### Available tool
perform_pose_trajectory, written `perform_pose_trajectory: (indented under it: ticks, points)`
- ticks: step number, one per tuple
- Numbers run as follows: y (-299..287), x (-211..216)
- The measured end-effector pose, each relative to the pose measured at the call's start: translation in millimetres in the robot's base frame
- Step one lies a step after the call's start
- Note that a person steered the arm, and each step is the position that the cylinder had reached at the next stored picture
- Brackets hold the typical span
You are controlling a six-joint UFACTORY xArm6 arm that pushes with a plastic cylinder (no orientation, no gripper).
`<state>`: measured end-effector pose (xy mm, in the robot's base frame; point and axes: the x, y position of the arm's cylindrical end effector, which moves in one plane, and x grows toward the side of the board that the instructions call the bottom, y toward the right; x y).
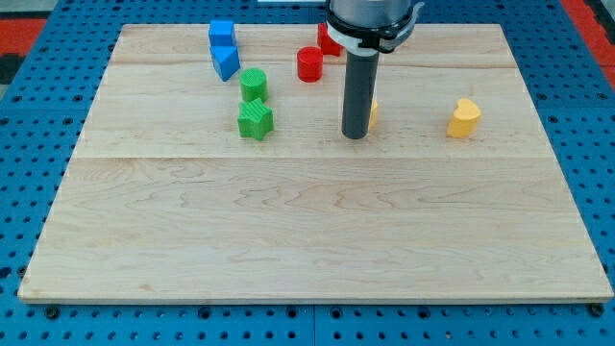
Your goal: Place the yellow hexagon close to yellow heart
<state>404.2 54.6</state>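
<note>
Eight blocks lie on the pale wooden surface [317, 240], though one of them shows only as a sliver. There is no claw on this arm to be released or clenched: it ends in a dark rod, and my tip [355, 135] rests on the surface in the upper middle of the board. Taking my tip as the landmark, a small yellow piece [372, 112] peeks out from behind the rod, touching its right edge as far as the view shows; most of it is hidden, so its shape cannot be made out, and I cannot say for certain that it is the hexagon. The yellow heart [463, 118] sits well to the view's right of my tip, at about the same level, apart from the hidden yellow piece. To the view's left of my tip stands the green star-like block [255, 120], and just above that one, nearly touching it, the green cylinder [253, 84]. Up and left of my tip, quite near the rod, is the red cylinder [308, 64]; a second red block [329, 40] lies just behind it toward the view's top, partly covered by the arm's body, its shape unclear. Farthest to the view's upper left of my tip are two blue blocks set one against the other: a blue cube [222, 35] and below it a blue triangular block [227, 62].
</note>
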Motion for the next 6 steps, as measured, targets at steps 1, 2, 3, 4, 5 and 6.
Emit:
perform_pose_trajectory:
  ticks: [1, 2, 3, 4, 5, 6]
  points:
    - [-1, -1]
    - [-65, -4]
    - [-64, -28]
    - [-16, -33]
    - [66, -33]
    - [57, -17]
